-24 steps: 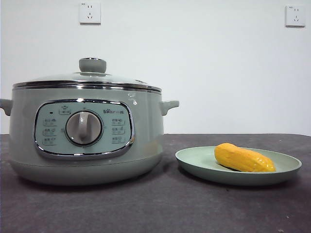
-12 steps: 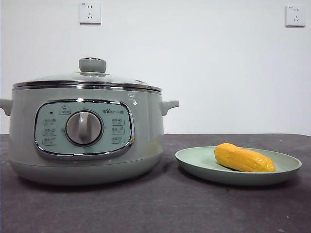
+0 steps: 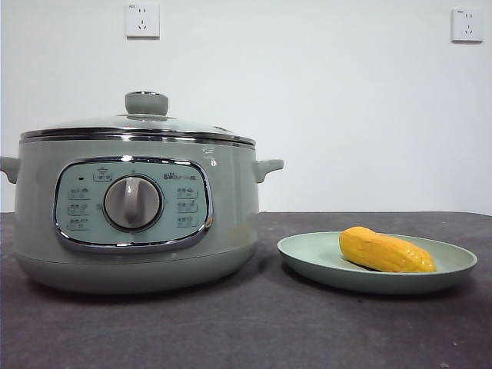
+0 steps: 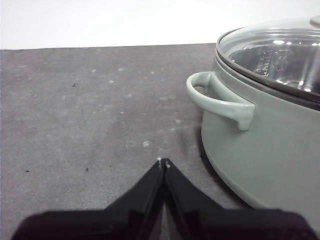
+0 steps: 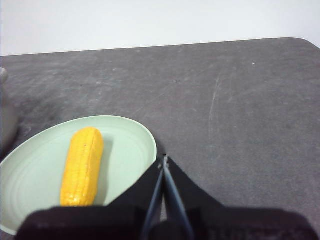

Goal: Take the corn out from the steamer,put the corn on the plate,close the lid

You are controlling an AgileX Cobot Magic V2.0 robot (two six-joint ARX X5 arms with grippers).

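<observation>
The yellow corn (image 3: 387,250) lies on the pale green plate (image 3: 307,254) at the right of the front view; the right wrist view shows the corn (image 5: 82,165) on the plate (image 5: 130,145) too. The sage-green steamer (image 3: 231,207) stands at the left with its glass lid (image 3: 146,121) resting on it. My right gripper (image 5: 163,159) is shut and holds nothing, just off the plate's rim. My left gripper (image 4: 163,161) is shut, holds nothing, and stands apart from the steamer (image 4: 270,160) near its side handle (image 4: 220,102), with the lid (image 4: 272,52) seen seated on the rim.
Dark grey table (image 3: 254,323) runs under everything. Two wall sockets (image 3: 142,20) sit on the white wall behind. Neither arm shows in the front view.
</observation>
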